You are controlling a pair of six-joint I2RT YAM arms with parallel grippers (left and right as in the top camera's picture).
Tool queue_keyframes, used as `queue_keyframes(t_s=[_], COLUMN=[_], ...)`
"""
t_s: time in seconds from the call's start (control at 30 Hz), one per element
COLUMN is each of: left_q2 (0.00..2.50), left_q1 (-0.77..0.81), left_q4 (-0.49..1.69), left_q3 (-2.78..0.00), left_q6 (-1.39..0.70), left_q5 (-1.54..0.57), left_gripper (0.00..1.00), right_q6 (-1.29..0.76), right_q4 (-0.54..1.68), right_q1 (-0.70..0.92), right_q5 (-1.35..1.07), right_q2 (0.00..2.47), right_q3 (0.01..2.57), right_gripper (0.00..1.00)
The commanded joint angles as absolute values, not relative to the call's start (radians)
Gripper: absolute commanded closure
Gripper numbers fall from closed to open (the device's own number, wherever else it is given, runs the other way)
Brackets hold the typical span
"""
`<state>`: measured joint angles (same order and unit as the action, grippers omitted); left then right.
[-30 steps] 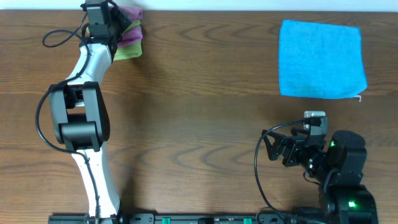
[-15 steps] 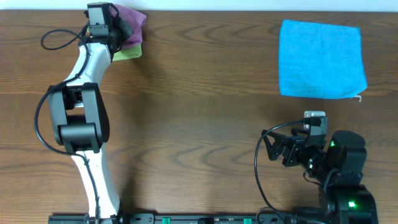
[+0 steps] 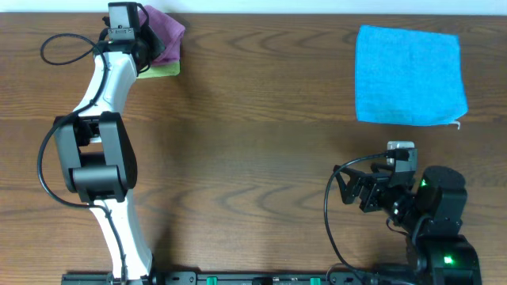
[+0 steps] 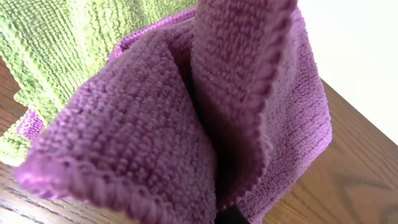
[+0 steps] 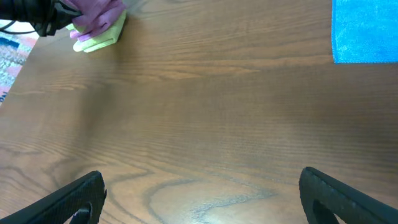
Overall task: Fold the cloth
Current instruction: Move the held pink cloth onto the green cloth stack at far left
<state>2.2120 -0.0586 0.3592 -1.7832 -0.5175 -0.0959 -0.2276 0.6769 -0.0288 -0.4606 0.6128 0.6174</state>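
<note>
The cloth (image 3: 165, 33) is found way over at the far left corner of the table (image 3: 253, 150), bunched up on a lime-green cloth (image 3: 164, 70). It's gripped by the left gripper (image 3: 136, 38). In the left wrist view a fold of the purple fabric (image 4: 205, 112) is drawn up right against the lens, so the fingers are pretty much buried, with only a dark sliver seen at the bottom edge. The green cloth (image 4: 74, 37) is seen behind it, and a thin strip of the same purple cloth (image 4: 28, 123) is tucked under that green layer.

A blue cloth (image 3: 408, 75) is laid out flat at the far right, well apart from the pile.

The right gripper (image 3: 348, 188) is parked at the near right, and its fingers (image 5: 68, 199) are spread wide over bare wood.
</note>
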Motion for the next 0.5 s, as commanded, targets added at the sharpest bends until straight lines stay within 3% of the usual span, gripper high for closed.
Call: queue_keyframes(t_s=[0.0, 0.03, 0.4, 0.47], left_q2=[2.189, 2.189, 2.122, 2.099], left_q1=[-0.069, -0.070, -0.117, -0.123], left_q4=[0.367, 0.367, 0.390, 0.397], left_q3=[-1.803, -1.803, -1.803, -1.803], left_q6=[-0.493, -0.493, -0.477, -0.452], left_q5=[-0.070, -0.071, -0.070, -0.070], left_gripper=[0.94, 0.94, 0.52, 0.37], right_q6=[-0.239, -0.239, -0.239, -0.239], right_q4=[0.678, 0.678, 0.678, 0.678], right_q1=[-0.038, -0.038, -0.038, -0.038], right_q5=[-0.471, -0.471, -0.471, -0.471], right_q2=[0.609, 0.609, 0.609, 0.609], right_q3=[0.612, 0.612, 0.612, 0.612], right_gripper=[0.01, 0.01, 0.01, 0.01])
